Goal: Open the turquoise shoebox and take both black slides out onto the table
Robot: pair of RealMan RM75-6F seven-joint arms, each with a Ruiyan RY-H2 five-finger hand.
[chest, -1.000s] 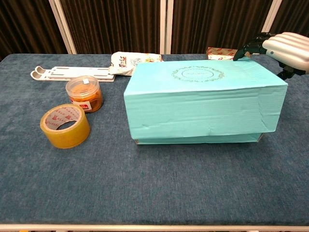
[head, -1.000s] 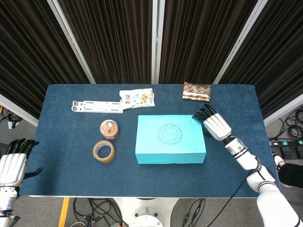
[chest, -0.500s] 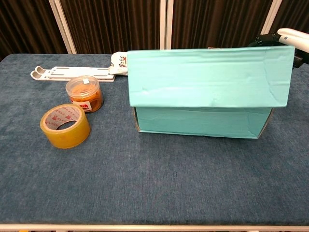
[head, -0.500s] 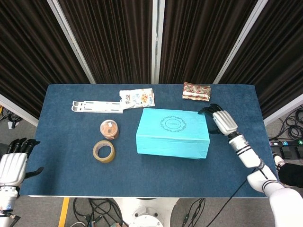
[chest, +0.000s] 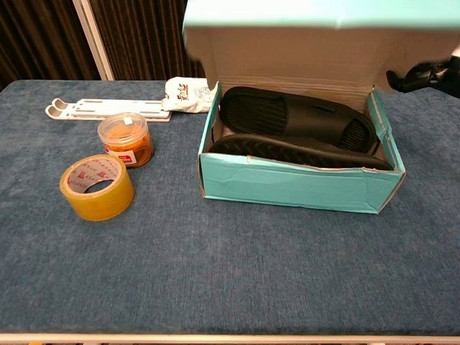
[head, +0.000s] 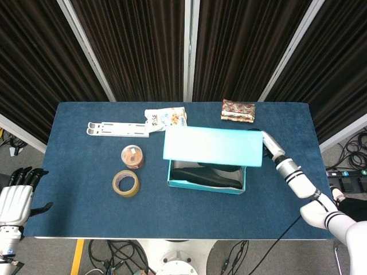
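The turquoise shoebox (head: pixel 205 187) (chest: pixel 295 187) stands open in the middle of the table. Its lid (head: pixel 213 146) (chest: pixel 323 13) is raised upright on the far side. Two black slides (head: pixel 207 175) lie inside, one (chest: pixel 296 117) behind the other (chest: pixel 291 151). My right hand (head: pixel 268 141) holds the lid at its right end and is mostly hidden behind it; only dark fingertips (chest: pixel 417 76) show in the chest view. Off the table's near-left corner my left hand (head: pixel 15 197) hangs open, holding nothing.
Left of the box are a tape roll (head: pixel 125 183) (chest: pixel 96 186) and a small orange jar (head: pixel 132 156) (chest: pixel 126 139). A white rack (head: pixel 117 129) (chest: pixel 108 108), a snack bag (head: pixel 166 118) (chest: pixel 188 94) and a red packet (head: pixel 238 110) lie along the far side.
The lid has swung up from closed to upright, and the slides now show inside. My right hand rose a little with the lid's right end. The left hand stayed still.
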